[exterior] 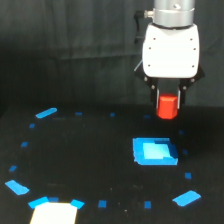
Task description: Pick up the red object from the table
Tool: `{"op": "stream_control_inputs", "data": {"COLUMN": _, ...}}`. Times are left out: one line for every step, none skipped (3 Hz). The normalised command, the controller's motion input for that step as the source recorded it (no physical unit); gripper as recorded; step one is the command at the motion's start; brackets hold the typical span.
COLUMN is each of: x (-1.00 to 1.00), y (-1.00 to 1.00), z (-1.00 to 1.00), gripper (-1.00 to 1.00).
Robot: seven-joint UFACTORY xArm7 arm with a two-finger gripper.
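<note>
Far to the exterior view's left of the end effector (168, 100) and below it, a white patch (55, 213) sits at the near edge of the black surface (85, 160), with blue tape marks scattered around. Nearer, lower and slightly left, lies a flat blue square (154, 151). The end effector is clamped on the red object (167, 106), which hangs clear above the surface.

A lab test cell: a black worktop (75, 160) ringed with blue tape marks (46, 113), a dark backdrop behind its far edge, a white patch (54, 213) at its near edge.
</note>
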Motion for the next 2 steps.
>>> {"op": "stream_control_inputs", "data": {"x": -0.16, "y": 0.62, "z": 0.84, "gripper": -1.00}}
{"op": "stream_control_inputs", "data": {"x": -0.66, "y": 0.22, "z": -0.55, "gripper": -1.00}}
